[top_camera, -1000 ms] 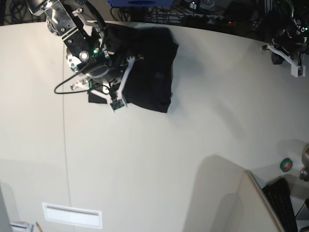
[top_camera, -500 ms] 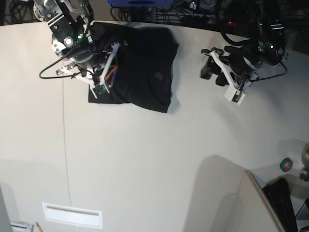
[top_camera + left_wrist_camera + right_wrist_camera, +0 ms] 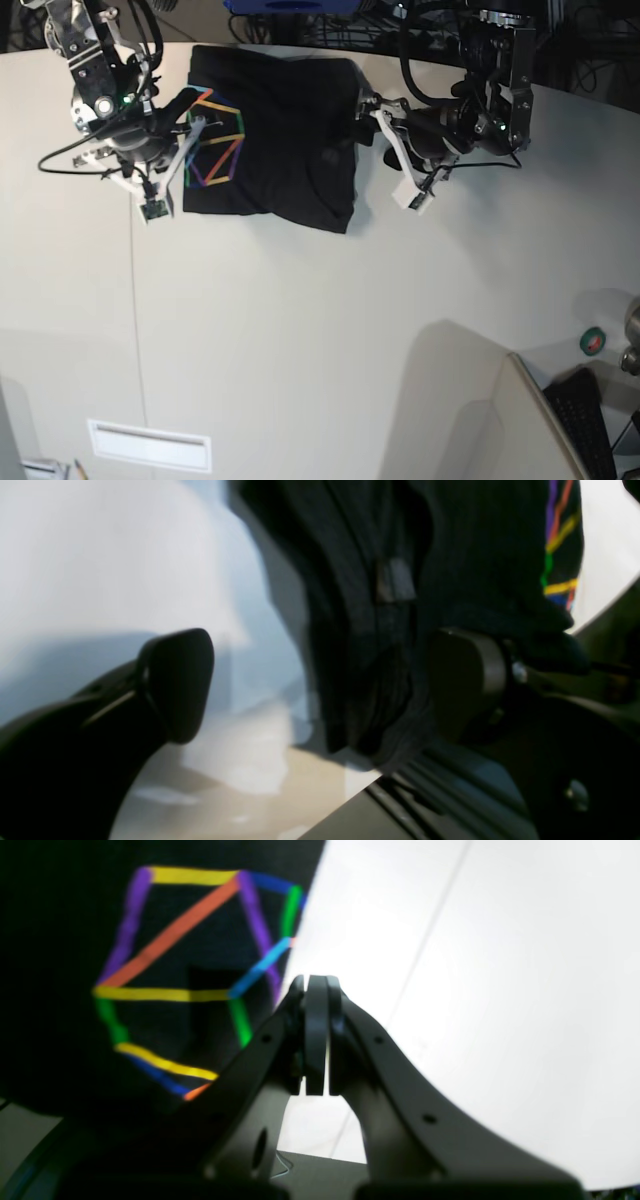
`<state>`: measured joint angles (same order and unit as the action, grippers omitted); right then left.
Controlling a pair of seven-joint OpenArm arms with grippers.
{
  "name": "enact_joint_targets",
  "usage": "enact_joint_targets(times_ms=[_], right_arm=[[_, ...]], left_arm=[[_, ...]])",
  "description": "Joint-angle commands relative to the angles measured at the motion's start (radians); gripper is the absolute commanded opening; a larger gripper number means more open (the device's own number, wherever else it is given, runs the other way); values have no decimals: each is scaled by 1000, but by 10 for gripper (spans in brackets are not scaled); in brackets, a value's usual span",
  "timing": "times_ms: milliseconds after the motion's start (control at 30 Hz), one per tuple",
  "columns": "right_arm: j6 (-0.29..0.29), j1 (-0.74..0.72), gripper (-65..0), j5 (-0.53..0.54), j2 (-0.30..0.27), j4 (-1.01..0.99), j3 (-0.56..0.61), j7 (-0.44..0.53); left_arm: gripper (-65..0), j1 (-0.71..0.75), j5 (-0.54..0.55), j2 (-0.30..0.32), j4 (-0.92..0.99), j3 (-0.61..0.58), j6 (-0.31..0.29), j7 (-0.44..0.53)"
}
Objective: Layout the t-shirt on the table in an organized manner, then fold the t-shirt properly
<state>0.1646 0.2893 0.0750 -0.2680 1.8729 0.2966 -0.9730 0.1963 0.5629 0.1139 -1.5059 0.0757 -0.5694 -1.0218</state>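
The black t-shirt (image 3: pixel 290 150) lies folded at the back of the off-white table (image 3: pixel 300 320), its rainbow line print (image 3: pixel 215 145) showing on the left part. My right gripper (image 3: pixel 192 118) is at the shirt's left edge; in the right wrist view it (image 3: pixel 315 990) is shut with nothing seen between the pads, right beside the print (image 3: pixel 175 985). My left gripper (image 3: pixel 365 112) is at the shirt's right edge. In the left wrist view it (image 3: pixel 320 680) is open, with a bunched edge of the shirt (image 3: pixel 380 630) between the jaws, against the right finger (image 3: pixel 465 680).
An angled beige panel (image 3: pixel 470 420) stands at the front right, with a keyboard (image 3: pixel 585 420) and a green tape roll (image 3: pixel 592 342) beyond it. A thin seam line (image 3: pixel 135 300) runs down the table's left. A white slotted plate (image 3: pixel 150 445) lies at the front left. Cables crowd the back edge.
The right arm has moved left off the shirt, and the rainbow print now shows. The left arm has come in from the far right to the shirt's right edge.
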Motion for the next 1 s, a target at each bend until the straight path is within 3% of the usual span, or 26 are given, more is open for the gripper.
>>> enact_joint_targets(times_ms=[0, 167, 233, 333, 433, 467, 533, 633, 733, 867, 967], right_arm=[[-3, -6, -650, -5, -6, 21, -21, 13], [-4, 1, -650, -5, -6, 21, -70, 15], [-4, 3, -650, -5, -6, 21, -89, 15], [-4, 4, -650, -5, -6, 21, -113, 15], [-4, 14, -650, -5, -9, 21, -135, 15], [-4, 14, -650, -5, -9, 21, -144, 15], [-4, 14, -650, -5, -7, 21, -165, 15], [-4, 12, -650, -5, -6, 21, -179, 15], [-4, 12, -650, -4, -4, 21, -178, 15], [-4, 15, -650, -4, 0, 21, -178, 15], [-4, 21, -650, -4, 9, 21, -179, 10]], left_arm=[[0, -27, 39, -3, 8, -6, -4, 14], [0, -100, 53, -6, 130, -89, -4, 14], [-61, -128, 52, -6, 163, -142, -4, 14], [-285, -169, 50, 0, 206, -173, -1, 14], [-601, -229, 46, 10, 238, -185, 1, 8], [-650, -252, 46, 22, 245, -192, 1, 1], [-650, -334, 46, 50, 265, -253, 1, -45], [-650, -485, 46, 94, 302, -439, 1, -67], [-650, -663, 46, 117, 331, -722, 1, -65], [-650, -858, 46, 102, 360, -1101, 1, -36], [-650, -930, 46, 60, 371, -1282, 1, 61]])
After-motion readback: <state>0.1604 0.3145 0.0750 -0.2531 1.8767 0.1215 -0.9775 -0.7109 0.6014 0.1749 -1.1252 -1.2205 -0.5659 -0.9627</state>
